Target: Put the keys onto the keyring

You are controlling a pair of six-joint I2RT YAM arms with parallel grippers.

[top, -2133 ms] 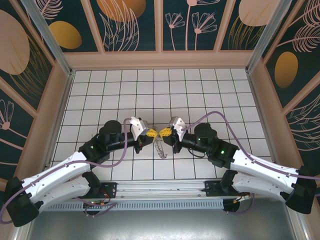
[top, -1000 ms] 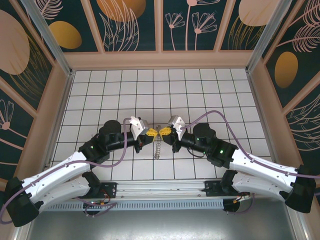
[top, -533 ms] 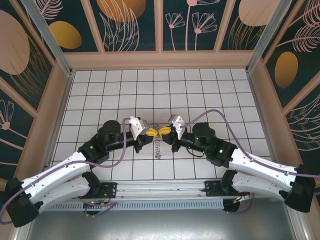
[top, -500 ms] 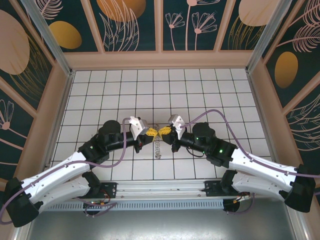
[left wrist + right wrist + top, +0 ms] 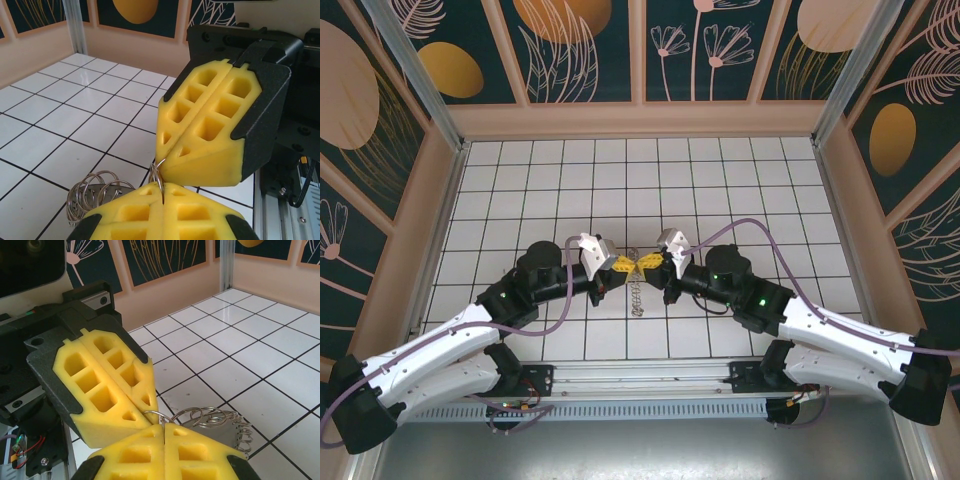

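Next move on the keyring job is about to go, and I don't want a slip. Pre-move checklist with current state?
1. Left gripper shut on the keyring: ok, a thin loop is pinched at its tips.
2. Right gripper shut on the same loop: ok.
3. Both grippers' yellow tips meeting nose to nose: ok.
4. Loose coils of the keyring clear of the table: ok.
5. Coil gap pried open for threading: cannot tell, the pads hide it.
6. Key on the keyring: cannot tell.
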